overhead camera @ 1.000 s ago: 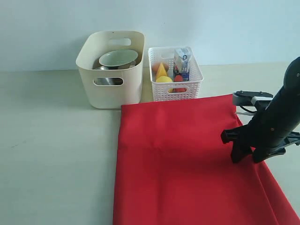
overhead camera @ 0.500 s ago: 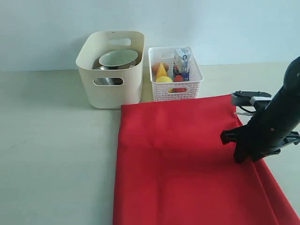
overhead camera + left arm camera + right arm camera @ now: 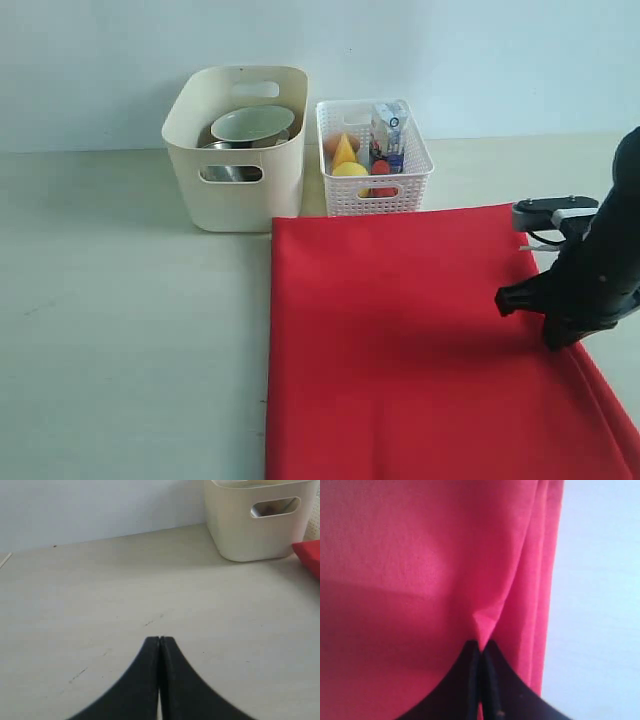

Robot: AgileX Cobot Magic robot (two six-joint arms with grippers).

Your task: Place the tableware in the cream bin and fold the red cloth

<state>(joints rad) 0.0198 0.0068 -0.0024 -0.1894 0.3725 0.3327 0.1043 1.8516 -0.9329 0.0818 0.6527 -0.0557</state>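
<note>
Since a second ago the right arm has slid toward the right of the exterior view, dragging the red cloth with it. The cloth's left edge now lies further right. The right jaws are pinched fully together on a small raised fold near the cloth's right edge, and the wrist view shows fabric peaking between the tips. The left jaws are pressed together on nothing, some way above bare tabletop, well apart from the cloth.

The cream bin stands at the back with the pale bowl already inside. The white lattice basket is just beside it. The cloth lies flat in front of both, its far edge close to the basket's base.

To fold well, you likely need to lift the pinched edge only enough to clear the fabric. Then carry it leftward across the cloth, keeping the edges parallel. Open room lies to the left — bare tabletop. The bin and basket hem in the back, and the cloth's near end runs out of frame.
</note>
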